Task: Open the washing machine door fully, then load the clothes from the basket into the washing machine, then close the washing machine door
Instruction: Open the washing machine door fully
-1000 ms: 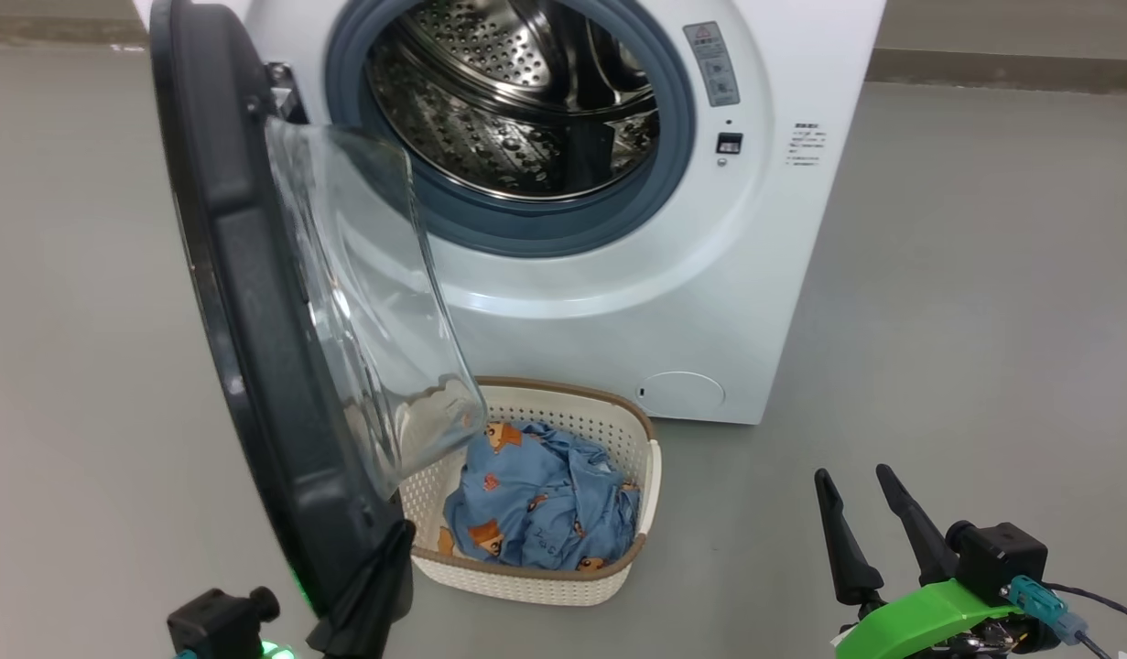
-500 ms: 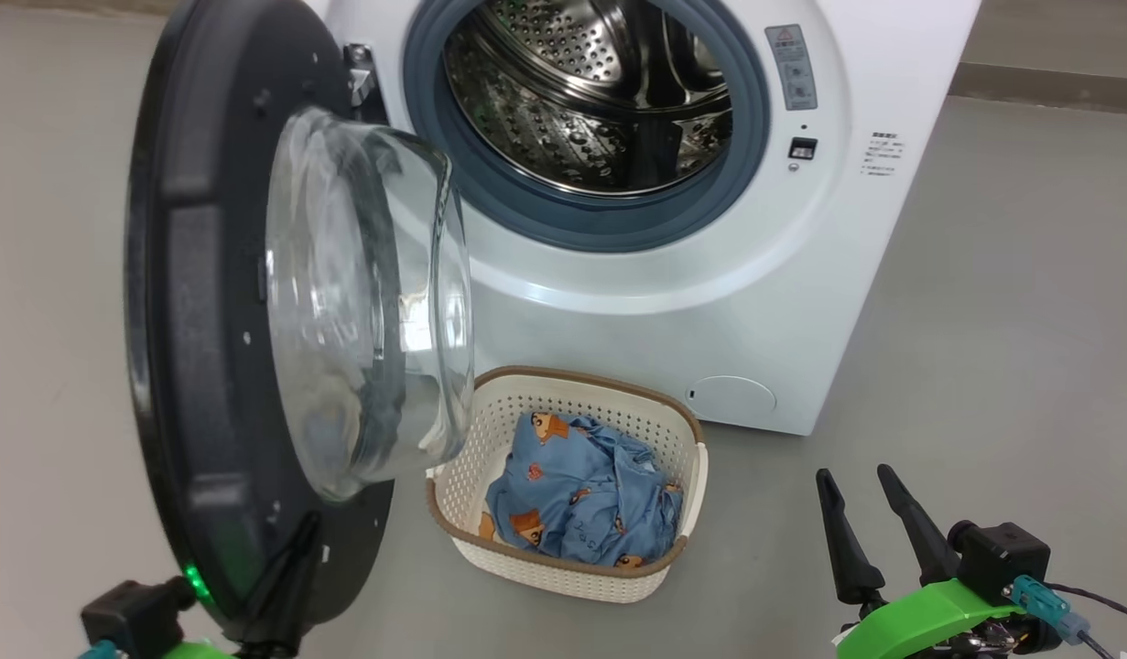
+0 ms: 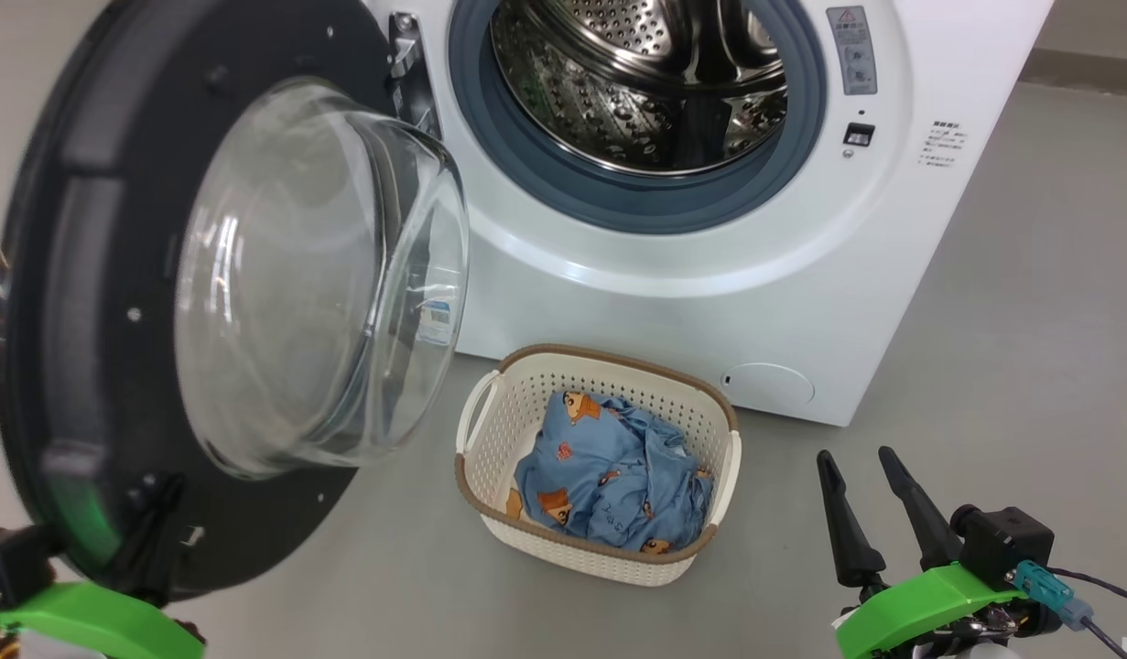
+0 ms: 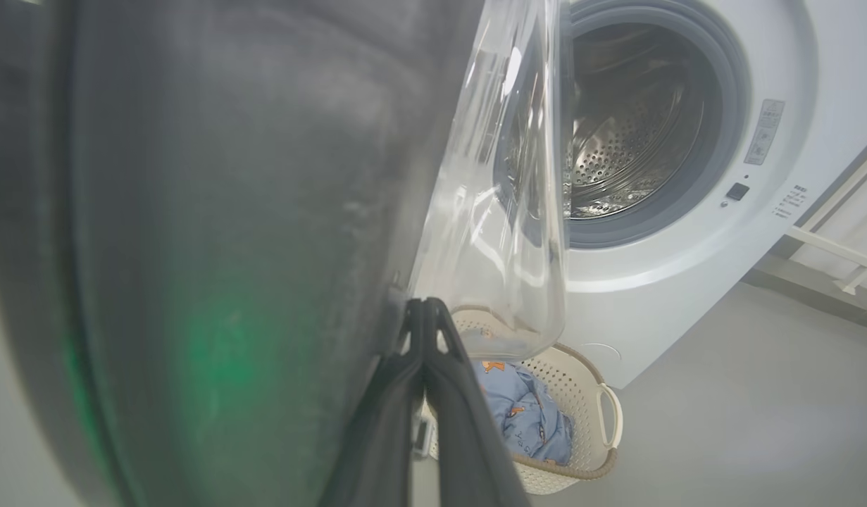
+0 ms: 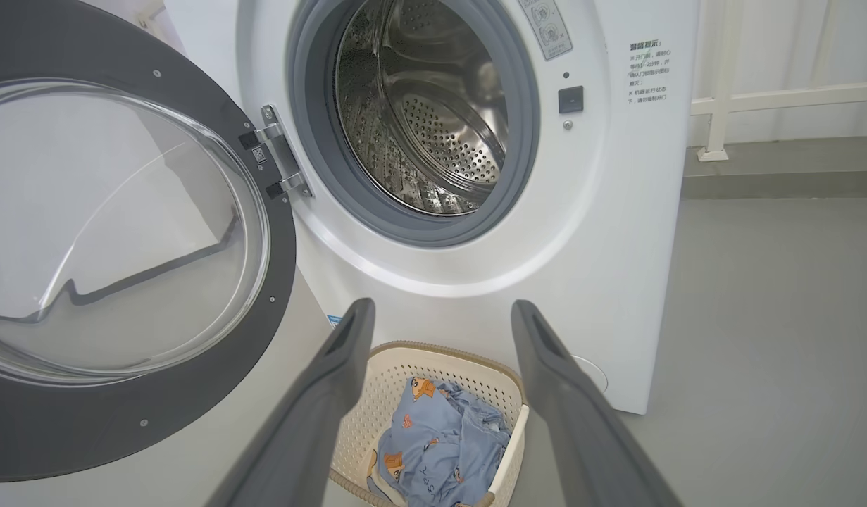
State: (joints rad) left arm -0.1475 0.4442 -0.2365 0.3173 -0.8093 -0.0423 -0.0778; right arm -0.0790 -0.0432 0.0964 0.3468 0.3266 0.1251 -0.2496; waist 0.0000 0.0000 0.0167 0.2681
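The washing machine (image 3: 709, 302) stands with its steel drum (image 3: 655, 82) exposed. The washing machine door (image 3: 96, 275), black with a clear glass bowl (image 3: 307, 275), hangs swung out on the left. My left gripper (image 3: 165, 499) is shut, empty, its tips resting against the door's lower inner face (image 4: 425, 304) beside the glass. The basket (image 3: 600, 353) sits on the floor in front of the machine, holding the blue printed clothes (image 3: 609, 476). My right gripper (image 3: 854, 455) hovers open and empty to the basket's right, and points toward basket and machine in the right wrist view (image 5: 441, 306).
Grey floor (image 3: 1012, 320) stretches to the right of the machine. The round filter cover (image 3: 769, 384) is low on the machine's front, just behind the basket. A white rail (image 5: 757, 98) runs along the wall to the machine's right.
The door has swung further open to the left, showing more of its inner face, with my left gripper moving left along its lower edge. The head view has turned too. My right gripper has shifted only a little.
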